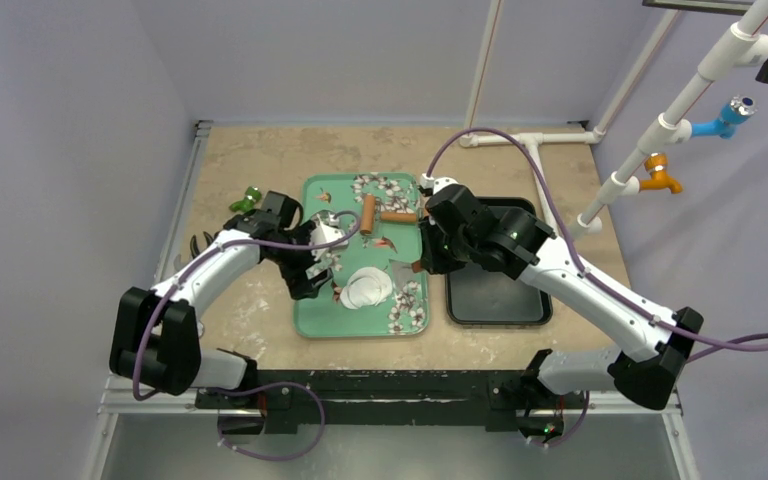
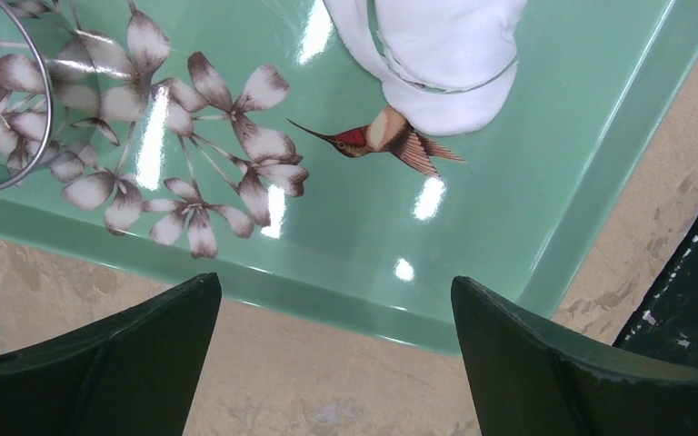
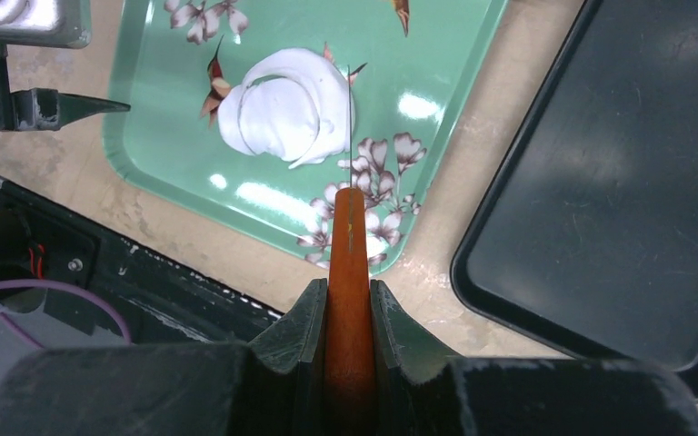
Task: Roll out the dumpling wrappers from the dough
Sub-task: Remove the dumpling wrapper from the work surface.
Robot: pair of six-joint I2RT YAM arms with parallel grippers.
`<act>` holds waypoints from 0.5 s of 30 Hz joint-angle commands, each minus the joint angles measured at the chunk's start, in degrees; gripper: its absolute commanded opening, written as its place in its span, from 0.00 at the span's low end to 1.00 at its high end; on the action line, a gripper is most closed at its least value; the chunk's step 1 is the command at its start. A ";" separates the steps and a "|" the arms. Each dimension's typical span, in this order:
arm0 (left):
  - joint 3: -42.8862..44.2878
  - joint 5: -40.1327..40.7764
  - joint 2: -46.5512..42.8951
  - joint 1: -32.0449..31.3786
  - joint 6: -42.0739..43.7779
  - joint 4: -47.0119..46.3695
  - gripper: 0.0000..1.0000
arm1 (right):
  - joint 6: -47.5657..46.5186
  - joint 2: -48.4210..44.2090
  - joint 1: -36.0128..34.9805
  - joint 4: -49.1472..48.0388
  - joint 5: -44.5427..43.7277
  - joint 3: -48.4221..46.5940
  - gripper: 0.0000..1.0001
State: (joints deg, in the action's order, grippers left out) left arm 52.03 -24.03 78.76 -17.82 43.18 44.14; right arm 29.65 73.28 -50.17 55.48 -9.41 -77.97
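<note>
The left claw point(image 2: 334, 283) is released, the right claw point(image 3: 349, 292) grasps a scraper by its orange handle point(image 3: 349, 241), and the dough point(image 3: 277, 109) is in the green tray point(image 3: 436, 54), toward the near edge of the surface point(image 1: 560, 170).

I'm standing in what is plainly a robotics lab, looking into a test cell rather than a kitchen. Plain pale walls point(image 1: 360, 60) are boxing in a small stone-patterned table point(image 1: 250, 165). A left arm point(image 1: 210, 265) and a right arm point(image 1: 580, 280), both white and black, are sitting bolted to a metal rail point(image 1: 150, 402) at the near edge, with purple cable point(image 1: 490, 133) looping off them. White pipes point(image 1: 650, 135) are running up the right corner, carrying a blue tap point(image 1: 722, 117) and an orange tap point(image 1: 660, 175). A green tray point(image 1: 320, 310) and a black tray point(image 1: 500, 300) are lying side by side on the tabletop.
</note>
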 commanded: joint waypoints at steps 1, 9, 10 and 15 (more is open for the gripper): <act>-1.51 -1.60 -2.95 -0.18 -1.47 -4.23 1.00 | 1.39 -0.47 0.05 0.64 1.04 -1.78 0.00; -4.22 -2.45 -6.36 -0.17 -3.18 -8.95 1.00 | 2.47 -4.34 0.08 -1.30 -3.68 -1.39 0.00; -4.11 -2.77 -6.43 -0.15 -3.41 -8.95 1.00 | 2.51 -4.72 0.08 -2.02 -3.72 -1.10 0.00; -4.15 -1.65 -6.54 -0.06 -3.88 -8.51 1.00 | 1.97 -4.69 0.07 -2.49 -2.58 -1.30 0.00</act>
State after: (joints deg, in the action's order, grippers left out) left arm 48.07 -24.93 73.58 -17.82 40.91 37.41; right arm 31.05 69.93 -50.19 55.46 -11.05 -77.97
